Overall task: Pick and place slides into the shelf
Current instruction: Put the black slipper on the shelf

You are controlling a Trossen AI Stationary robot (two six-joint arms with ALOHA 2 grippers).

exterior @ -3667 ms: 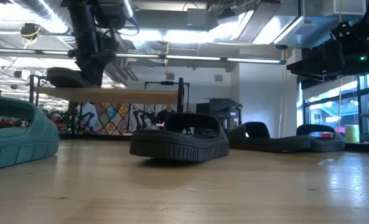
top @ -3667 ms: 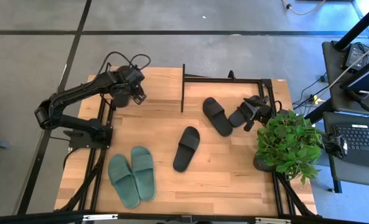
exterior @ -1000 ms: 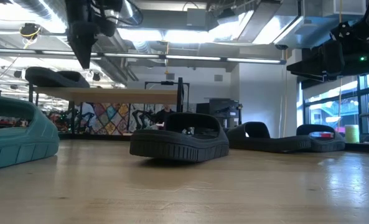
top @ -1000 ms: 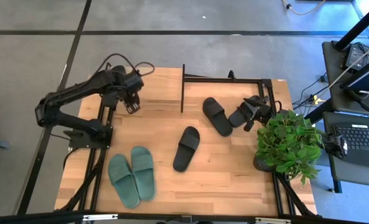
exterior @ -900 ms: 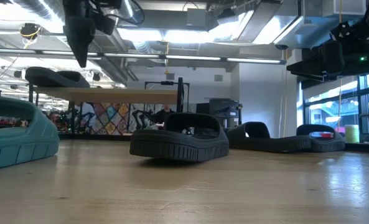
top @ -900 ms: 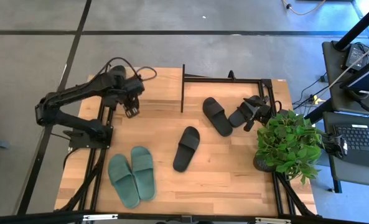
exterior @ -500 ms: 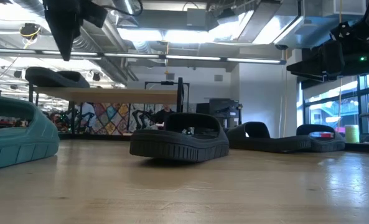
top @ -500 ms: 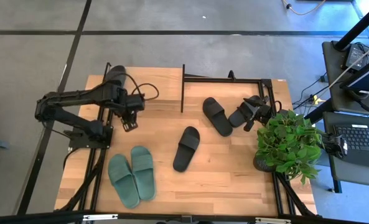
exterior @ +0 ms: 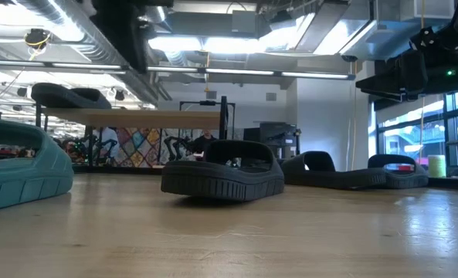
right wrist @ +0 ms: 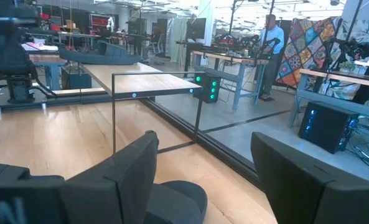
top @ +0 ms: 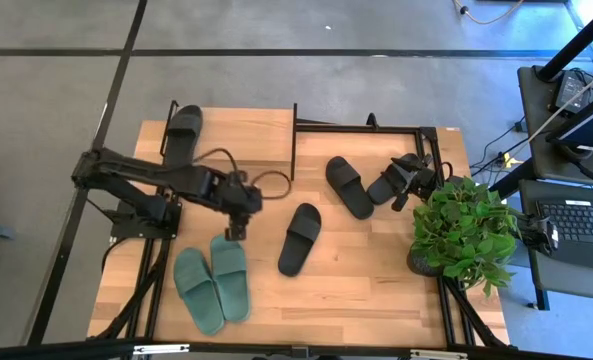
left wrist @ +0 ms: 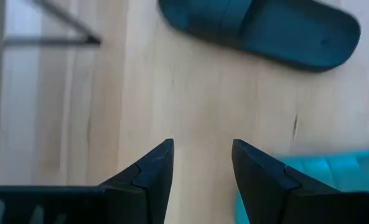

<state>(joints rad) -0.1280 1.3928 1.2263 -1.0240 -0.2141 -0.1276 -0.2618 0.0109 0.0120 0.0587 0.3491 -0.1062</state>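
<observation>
Pale wood planks form the worktop (top: pixel 366 280), a smooth butcher-block surface carried on a thin black metal frame over a grey floor.

On it stands the low two-level shelf (top: pixel 231 125) of thin black tubing with a light wood top board. One matte black foam slide (top: pixel 184 131) lies on that board at its outer end, well behind the left pincer; the level below cannot be seen.

The left pincer (top: pixel 234 228) hangs over the worktop in front of the shelf with its two dark wedge-shaped fingers (left wrist: pixel 152 171) apart and nothing between them, only bare wood showing in the gap. Just below it lie the two sage green foam slides (top: pixel 213 282), side by side and touching, each with one wide smooth strap; the tip of one shows as a teal corner just beside the fingers in the wrist view. Close on the pincer's other side a single black slide (top: pixel 299 238) with a ribbed sole edge lies tilted on the wood.

Farther off, another black slide (top: pixel 349 185) lies near the shelf's black end frame. The right pincer (top: pixel 408 180) rests beyond it with its broad fingers wide apart, gripping nothing, above a last black slide (top: pixel 384 186) that it partly hides. A leafy green plant (top: pixel 463 228) in a pot stands just beside that pincer at the worktop's edge.
</observation>
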